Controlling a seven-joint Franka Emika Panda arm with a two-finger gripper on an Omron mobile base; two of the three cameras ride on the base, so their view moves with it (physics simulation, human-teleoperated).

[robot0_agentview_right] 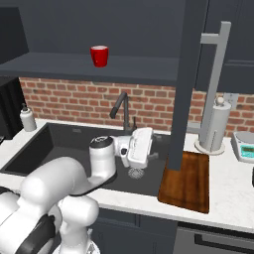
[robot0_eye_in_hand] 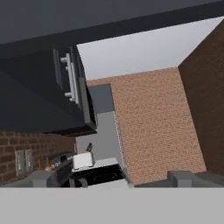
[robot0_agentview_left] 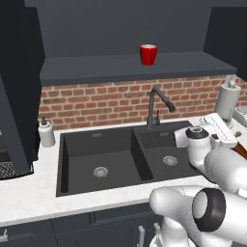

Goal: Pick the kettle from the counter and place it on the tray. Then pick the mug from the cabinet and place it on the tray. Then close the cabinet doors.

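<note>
The red mug (robot0_agentview_left: 148,54) (robot0_agentview_right: 99,55) stands upright on the shelf of the open cabinet (robot0_agentview_left: 96,70), above the sink. One cabinet door (robot0_agentview_right: 186,74) hangs open in front of the wooden tray (robot0_agentview_right: 190,182), which lies bare on the counter (robot0_agentview_right: 229,184) right of the sink. The other door (robot0_agentview_left: 15,96) stands open at the left. My gripper (robot0_agentview_right: 148,145) (robot0_eye_in_hand: 116,180) hovers over the right sink basin, well below the mug and left of the tray. It is open, fingertips (robot0_eye_in_hand: 43,177) wide apart with nothing between them. The kettle is out of view.
A black double sink (robot0_agentview_left: 103,157) with a dark faucet (robot0_agentview_left: 155,106) fills the middle of the counter. A soap dispenser (robot0_agentview_left: 46,133) sits at its left. A paper-towel roll (robot0_agentview_right: 214,124) and a kitchen scale (robot0_agentview_right: 243,146) stand behind and beside the tray. Brick wall runs behind.
</note>
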